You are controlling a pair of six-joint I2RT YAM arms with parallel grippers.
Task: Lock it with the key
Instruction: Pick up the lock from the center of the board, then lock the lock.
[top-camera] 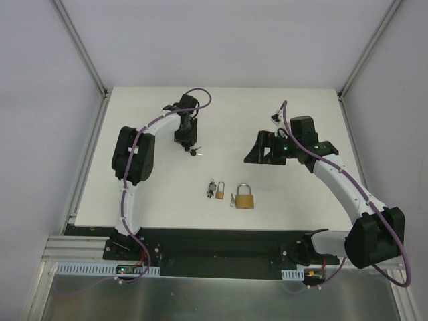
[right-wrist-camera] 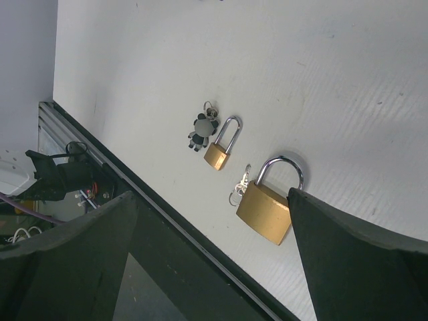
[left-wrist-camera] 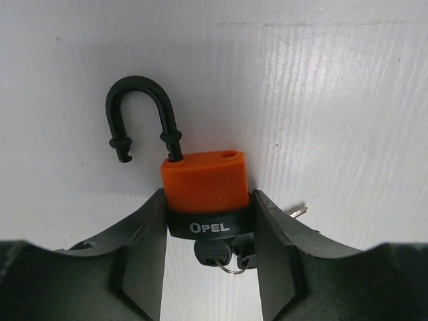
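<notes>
White table boxed by pale walls is seen from above. The left gripper is lowered at the far side and the right gripper is held well apart from it. A large brass padlock and a small one lie near the front.

Left wrist: the orange padlock is clamped at its body between the fingers. Its shackle is swung open and a key is seated underneath. Locking is judged not yet done.

Right wrist: the jaws are spread wide with nothing held. A matt, faintly ribbed tabletop is shown.
</notes>
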